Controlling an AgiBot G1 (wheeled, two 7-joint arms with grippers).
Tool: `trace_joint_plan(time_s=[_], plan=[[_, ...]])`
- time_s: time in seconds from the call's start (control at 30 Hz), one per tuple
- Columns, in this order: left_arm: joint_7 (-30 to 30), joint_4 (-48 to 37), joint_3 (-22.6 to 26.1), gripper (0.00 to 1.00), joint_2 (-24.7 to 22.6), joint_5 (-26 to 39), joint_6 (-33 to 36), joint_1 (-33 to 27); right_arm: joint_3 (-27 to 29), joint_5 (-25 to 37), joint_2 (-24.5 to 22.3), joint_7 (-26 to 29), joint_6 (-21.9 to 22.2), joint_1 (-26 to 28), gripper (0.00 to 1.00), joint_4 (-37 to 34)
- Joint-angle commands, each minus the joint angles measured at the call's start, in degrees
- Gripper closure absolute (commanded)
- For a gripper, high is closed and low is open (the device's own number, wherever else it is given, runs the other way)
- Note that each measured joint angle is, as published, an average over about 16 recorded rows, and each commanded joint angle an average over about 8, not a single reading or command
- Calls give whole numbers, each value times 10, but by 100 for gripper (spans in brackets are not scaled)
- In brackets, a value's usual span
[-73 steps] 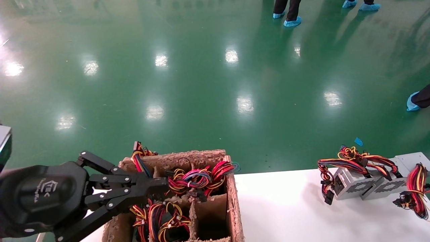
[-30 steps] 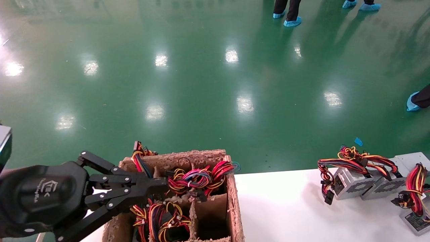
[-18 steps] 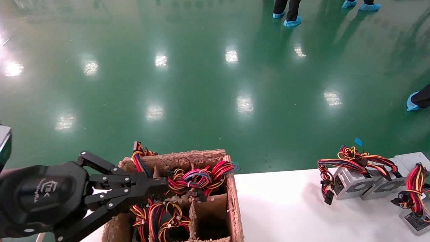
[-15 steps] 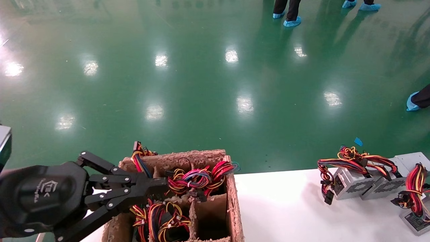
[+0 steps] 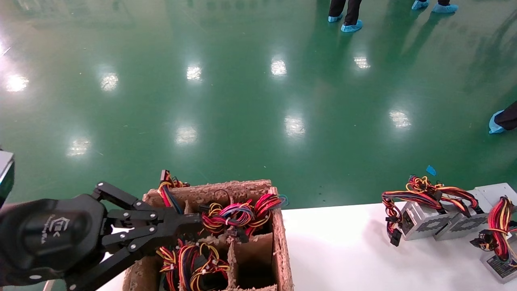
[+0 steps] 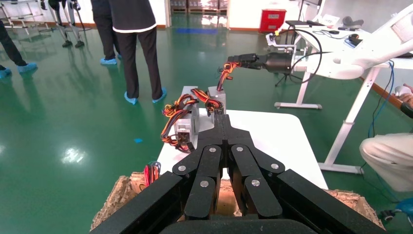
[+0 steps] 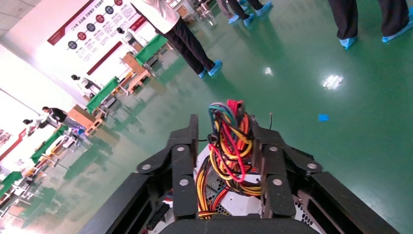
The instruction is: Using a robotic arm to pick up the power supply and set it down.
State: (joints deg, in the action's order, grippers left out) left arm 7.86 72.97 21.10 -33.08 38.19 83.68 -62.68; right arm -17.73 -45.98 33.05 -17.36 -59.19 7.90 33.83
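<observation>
Our right gripper (image 7: 224,127) is opening around the wires (image 5: 500,218) of the power supply (image 5: 501,267) at the table's (image 5: 343,250) right edge, and we judge its rigid, heavy case will swing, so grip the case instead, while our left gripper (image 5: 196,220) idles closed over the brown box (image 5: 279,242).

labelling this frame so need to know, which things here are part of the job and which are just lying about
Job: right gripper opening around the wires of the power supply; white table.
Lying about: brown divider box; two other supplies; left gripper parked shut above the box.
</observation>
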Motion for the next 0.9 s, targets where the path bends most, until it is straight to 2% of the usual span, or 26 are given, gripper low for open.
trace_joint_plan(time_s=[0.03,0.27,0.63,0.9], plan=[[0,0,0,100,0,0,0,0,1,-2,-1,0,0,-3,0,2],[0,0,0,100,0,0,0,0,11,-15,-12,-15,6,-26,0,24],[0,0,0,100,0,0,0,0,49,-60,-34,-66,12,-94,0,92],[0,0,0,100,0,0,0,0,68,-60,-49,-120,-1,-104,0,150]])
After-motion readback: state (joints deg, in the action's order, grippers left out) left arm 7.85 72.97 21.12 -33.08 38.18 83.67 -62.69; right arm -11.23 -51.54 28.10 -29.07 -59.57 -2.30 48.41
